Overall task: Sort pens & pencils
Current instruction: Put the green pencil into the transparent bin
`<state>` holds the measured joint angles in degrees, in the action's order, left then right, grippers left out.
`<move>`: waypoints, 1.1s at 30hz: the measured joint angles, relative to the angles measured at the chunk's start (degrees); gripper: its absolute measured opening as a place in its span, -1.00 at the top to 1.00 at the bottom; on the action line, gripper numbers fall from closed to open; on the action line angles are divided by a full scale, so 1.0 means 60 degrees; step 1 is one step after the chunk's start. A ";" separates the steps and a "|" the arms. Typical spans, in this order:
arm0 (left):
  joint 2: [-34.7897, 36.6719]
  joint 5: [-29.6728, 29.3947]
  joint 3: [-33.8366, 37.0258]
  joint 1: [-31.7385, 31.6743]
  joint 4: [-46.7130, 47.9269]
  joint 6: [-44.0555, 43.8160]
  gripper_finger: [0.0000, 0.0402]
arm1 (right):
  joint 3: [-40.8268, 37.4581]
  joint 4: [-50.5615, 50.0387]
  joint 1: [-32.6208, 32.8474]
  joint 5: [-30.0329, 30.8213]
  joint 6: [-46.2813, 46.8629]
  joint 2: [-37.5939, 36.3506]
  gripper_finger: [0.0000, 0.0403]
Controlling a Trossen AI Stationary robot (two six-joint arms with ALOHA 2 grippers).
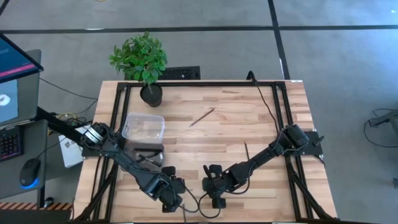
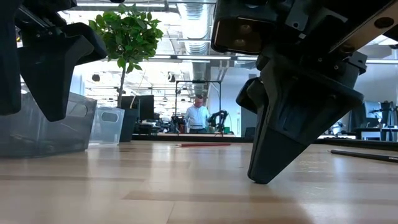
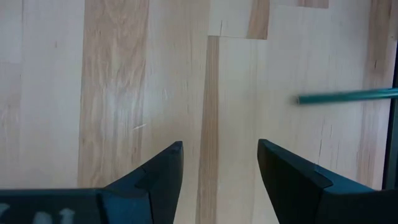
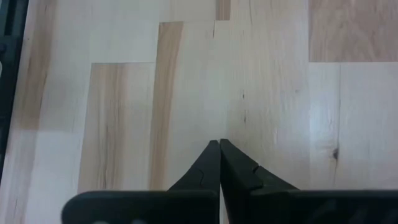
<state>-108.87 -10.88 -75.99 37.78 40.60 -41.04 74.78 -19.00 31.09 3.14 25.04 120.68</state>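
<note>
A brownish pencil (image 1: 202, 117) (image 2: 205, 144) lies flat on the wooden table, toward its far middle. A dark pen (image 1: 246, 151) (image 2: 364, 155) lies at the right. A teal pencil (image 3: 348, 96) lies on the wood on the near side of my left gripper. Dark sticks (image 1: 148, 158) lie just on the near side of the clear bin. My left gripper (image 1: 173, 194) (image 3: 219, 146) hangs open over bare wood near the front edge. My right gripper (image 1: 211, 186) (image 4: 219, 143) is beside it, shut, with nothing between its fingers, its tips (image 2: 261, 180) down at the tabletop. My right gripper points steeply down with its shut fingertips (image 2: 261, 180) at the bare wood. I cannot tell whether they touch the table.
A clear plastic bin (image 1: 143, 127) (image 2: 37, 124) stands at the left of the table. A potted plant (image 1: 142, 59) (image 2: 127, 37) stands at the far left corner. Black frame rails (image 1: 283, 118) run along the table's sides. A person stands far off in the room.
</note>
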 joint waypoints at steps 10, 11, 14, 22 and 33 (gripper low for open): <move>-0.0002 -0.0002 0.0000 0.0000 0.0000 -0.0028 0.02 | 0.0000 0.0004 0.0000 0.0018 0.0004 0.0000 0.86; 0.0001 -0.0002 0.0000 0.0000 0.0000 -0.0028 0.02 | 0.0000 0.0002 0.0000 0.0020 0.0004 0.0000 0.86; 0.0001 -0.0002 0.0003 0.0000 0.0000 -0.0027 0.02 | 0.0000 0.0002 0.0000 0.0022 0.0003 0.0000 0.88; 0.0001 0.0536 0.0004 0.0000 -0.0080 0.0364 0.02 | 0.0000 0.0028 -0.0007 0.0022 0.0004 0.0000 0.83; 0.0001 0.0347 0.0004 0.0069 -0.0185 0.1573 0.02 | -0.0029 0.0176 -0.0018 0.0022 0.0007 0.0004 0.86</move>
<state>-108.86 -8.80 -75.96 38.20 39.49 -31.61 74.61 -17.95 30.98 3.27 25.08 120.70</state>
